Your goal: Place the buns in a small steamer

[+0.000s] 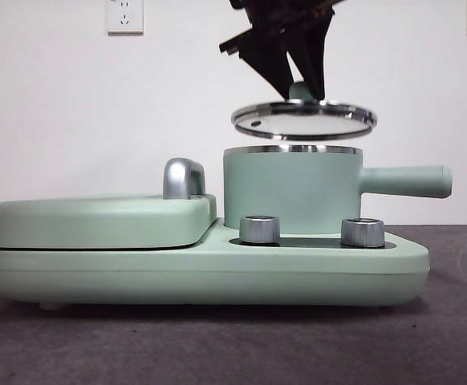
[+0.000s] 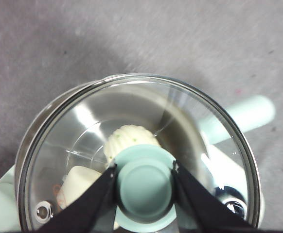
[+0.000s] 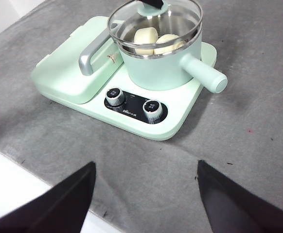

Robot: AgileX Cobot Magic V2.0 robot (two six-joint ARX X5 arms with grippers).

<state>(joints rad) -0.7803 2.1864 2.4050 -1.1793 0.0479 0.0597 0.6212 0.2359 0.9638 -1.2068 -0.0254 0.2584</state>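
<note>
Both buns (image 3: 153, 41) in steamer (image 1: 291, 191); left gripper (image 2: 144, 182) pinches lid (image 1: 304, 119) knob; panel lettering unreadable.

From the front, the steamer (image 1: 291, 188) wall hides both buns (image 3: 156, 41).

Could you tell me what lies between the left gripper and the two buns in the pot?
The glass lid: the left gripper holds it by its green knob above the small steamer. The left wrist view shows both buns through the glass.
</note>
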